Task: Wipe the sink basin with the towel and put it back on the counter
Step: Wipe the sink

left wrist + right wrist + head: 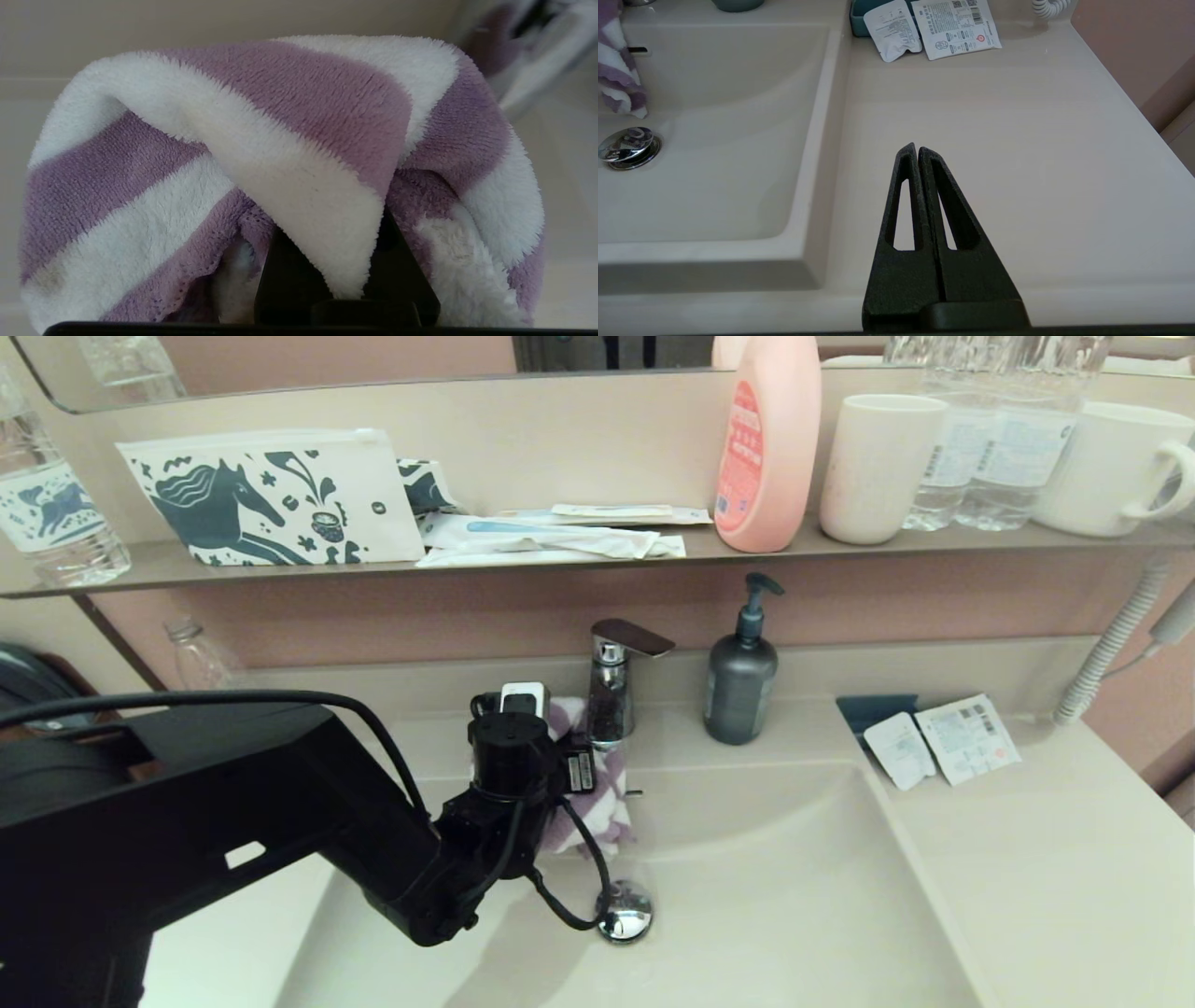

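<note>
My left gripper (336,233) is shut on the purple and white striped towel (607,793). It holds the towel up at the back wall of the sink basin (794,896), just left of the tap and above the chrome drain plug (625,912). The cloth drapes over both fingers and fills the left wrist view; the tap (635,793) shows at its right edge. In the right wrist view, my right gripper (917,148) hovers shut and empty over the counter (1017,116), right of the basin (728,140). That view also catches the towel (619,79) at the far side.
The chrome tap (611,686) and a dark soap dispenser (740,672) stand behind the basin. Sachets (943,742) lie on the counter's back right, near a coiled cord (1111,644). The shelf above carries the horse pouch (271,499), a pink bottle (767,439) and cups.
</note>
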Motion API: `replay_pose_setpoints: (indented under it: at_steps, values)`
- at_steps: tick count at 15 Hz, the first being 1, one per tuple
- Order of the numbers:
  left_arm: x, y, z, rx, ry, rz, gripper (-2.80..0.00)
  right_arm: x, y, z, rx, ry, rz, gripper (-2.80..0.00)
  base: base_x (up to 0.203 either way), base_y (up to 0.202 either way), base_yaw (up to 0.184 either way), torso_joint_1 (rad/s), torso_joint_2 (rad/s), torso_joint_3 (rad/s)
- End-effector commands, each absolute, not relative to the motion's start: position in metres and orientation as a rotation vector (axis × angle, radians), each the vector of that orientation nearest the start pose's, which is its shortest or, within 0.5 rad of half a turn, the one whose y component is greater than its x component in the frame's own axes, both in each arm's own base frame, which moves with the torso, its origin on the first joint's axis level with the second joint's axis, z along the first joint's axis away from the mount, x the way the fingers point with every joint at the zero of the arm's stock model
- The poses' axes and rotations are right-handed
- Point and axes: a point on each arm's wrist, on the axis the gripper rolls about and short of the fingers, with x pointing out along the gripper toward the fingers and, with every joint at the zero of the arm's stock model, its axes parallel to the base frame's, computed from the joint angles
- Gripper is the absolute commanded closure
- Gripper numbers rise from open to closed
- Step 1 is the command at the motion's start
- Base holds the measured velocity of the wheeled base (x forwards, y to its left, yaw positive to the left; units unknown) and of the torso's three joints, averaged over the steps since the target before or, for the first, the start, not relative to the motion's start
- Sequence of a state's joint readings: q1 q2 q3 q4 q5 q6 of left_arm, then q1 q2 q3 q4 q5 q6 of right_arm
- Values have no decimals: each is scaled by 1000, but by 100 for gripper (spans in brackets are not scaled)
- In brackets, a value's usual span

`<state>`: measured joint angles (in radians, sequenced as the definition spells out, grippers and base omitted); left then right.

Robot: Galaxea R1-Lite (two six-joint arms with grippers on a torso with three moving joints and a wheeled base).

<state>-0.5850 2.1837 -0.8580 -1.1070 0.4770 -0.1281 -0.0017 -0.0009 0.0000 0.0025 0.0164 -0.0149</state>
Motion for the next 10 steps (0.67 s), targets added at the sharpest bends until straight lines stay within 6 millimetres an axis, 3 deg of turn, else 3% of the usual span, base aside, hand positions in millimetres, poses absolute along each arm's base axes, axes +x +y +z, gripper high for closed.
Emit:
replay_pose_setpoints:
  at_steps: [1,5,10]
  values:
    - [333,-213,65,-16,194,-98,0,-23,0,75,-15,3,15,0,0,0,0,0,0,0]
    - [348,-218,70,-27,172,-92,0,-23,0,75,-15,2,15,0,0,0,0,0,0,0]
    - [361,-196,79,-41,173,-77,0,-23,0,75,-15,2,15,0,0,0,0,0,0,0]
